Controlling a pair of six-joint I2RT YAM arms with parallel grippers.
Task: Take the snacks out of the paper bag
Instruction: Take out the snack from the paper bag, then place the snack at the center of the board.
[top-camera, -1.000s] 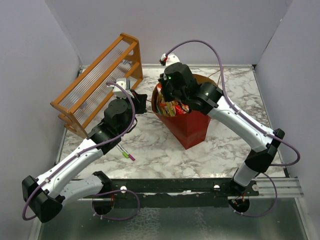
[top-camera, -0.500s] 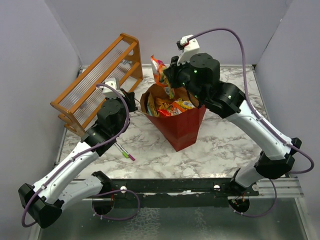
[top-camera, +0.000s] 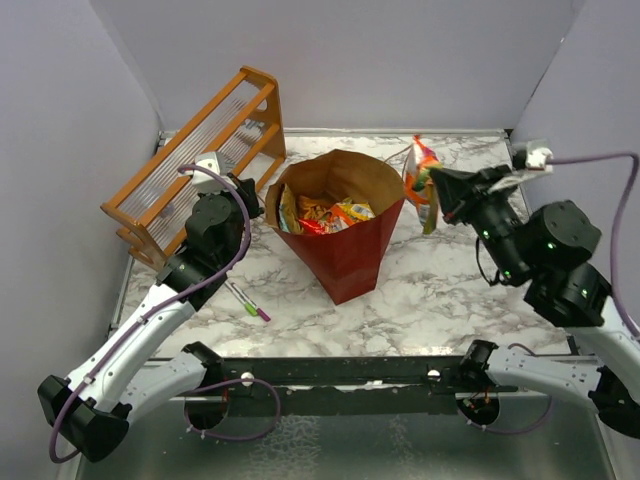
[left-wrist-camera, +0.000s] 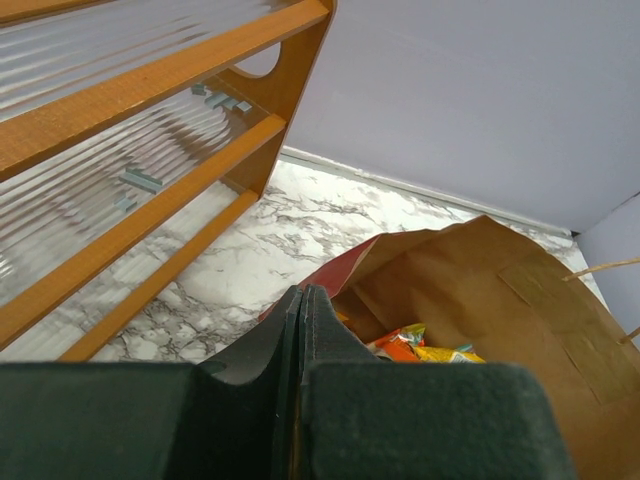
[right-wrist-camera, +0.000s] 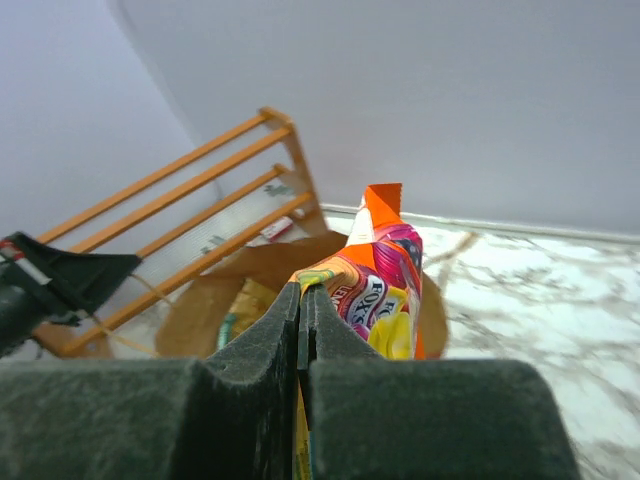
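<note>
The right gripper (top-camera: 438, 192) is clamping an orange snack packet (top-camera: 421, 172) aloft beside the paper bag (top-camera: 350, 265), more snacks (top-camera: 325, 212) lying inside. The left gripper (top-camera: 258, 196) is sitting closed at its rim

This is a robotics lab bench — a boxed-in test cell. Plain pale wall panels (top-camera: 380, 60) close in a marble-patterned table (top-camera: 450, 290) on three sides. A left arm (top-camera: 150, 320) and a right arm (top-camera: 560, 250) are bolted to a black rail (top-camera: 350, 372) at its near edge, with purple cables (top-camera: 590, 158) looping off them. The props are few and mismatched — an orange wooden rack (top-camera: 190, 170), a paper bag (top-camera: 350, 255) and two markers (top-camera: 250, 302).
</note>
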